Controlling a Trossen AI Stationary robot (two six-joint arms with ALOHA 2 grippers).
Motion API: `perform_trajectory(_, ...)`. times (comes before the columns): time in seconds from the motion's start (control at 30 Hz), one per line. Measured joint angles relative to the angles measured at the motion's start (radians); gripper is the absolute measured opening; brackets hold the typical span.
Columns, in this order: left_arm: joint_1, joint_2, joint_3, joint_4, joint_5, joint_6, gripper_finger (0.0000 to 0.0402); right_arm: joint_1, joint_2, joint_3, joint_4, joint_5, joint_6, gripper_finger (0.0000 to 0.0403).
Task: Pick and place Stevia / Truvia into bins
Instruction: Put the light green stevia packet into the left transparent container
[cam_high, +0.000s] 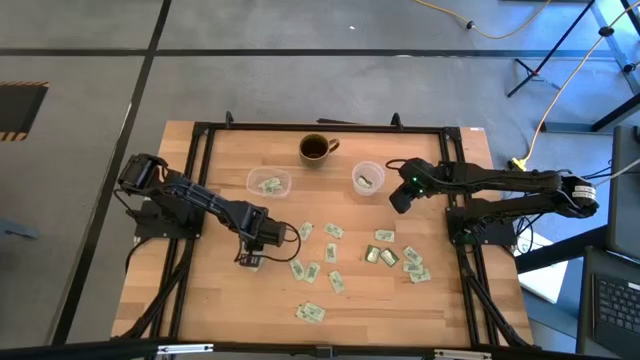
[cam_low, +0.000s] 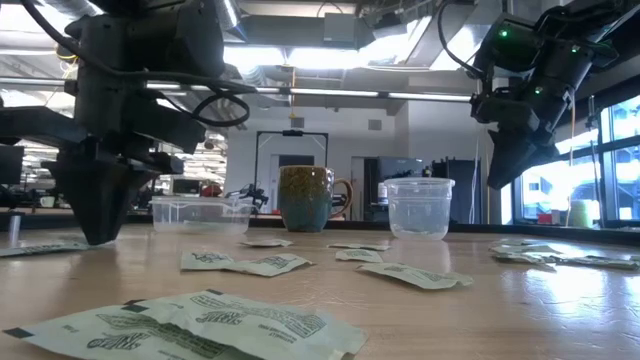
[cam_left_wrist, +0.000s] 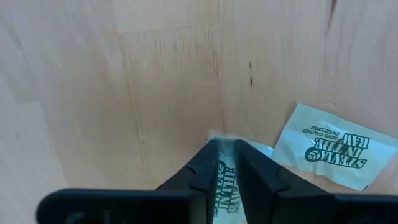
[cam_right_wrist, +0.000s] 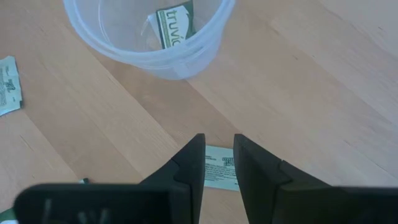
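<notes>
Stevia sachet (cam_left_wrist: 225, 186) lying between slightly parted fingers of left hand (cam_high: 249, 259) low on the tabletop (cam_high: 280, 300), other sachets (cam_high: 400, 260) scattered nearby, while right hand (cam_high: 399, 201), narrowly parted and empty, hovers just beside round cup (cam_high: 367, 178) holding a Truvia sachet (cam_right_wrist: 174, 25).

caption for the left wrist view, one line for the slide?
Left pincer down at the wooden table, fingers slightly open around a Stevia sachet; a second sachet lies flat alongside.

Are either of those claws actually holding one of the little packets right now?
No. The left gripper, down at the table, is still slightly open around one short end of a Stevia sachet. The right gripper, raised near the round cup, holds nothing.
</notes>
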Motion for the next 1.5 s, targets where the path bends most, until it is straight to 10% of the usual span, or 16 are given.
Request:
perform_trajectory(1.0,0.011,-0.16,0.039,-0.026,-0.057,0.11,0.0002,0.0,0.0,0.0,-0.001,0.0,-0.007,0.0087)
perform_trajectory(1.3,0.126,-0.316,0.038,-0.016,-0.402,0.119,0.0002,0.0,0.0,0.0,0.006,0.0,-0.007,0.0087)
perform_trajectory(1.5,0.27,-0.318,0.038,0.048,-0.458,0.187,0.0001,0.0,0.0,0.0,0.009,0.0,-0.007,0.0087)
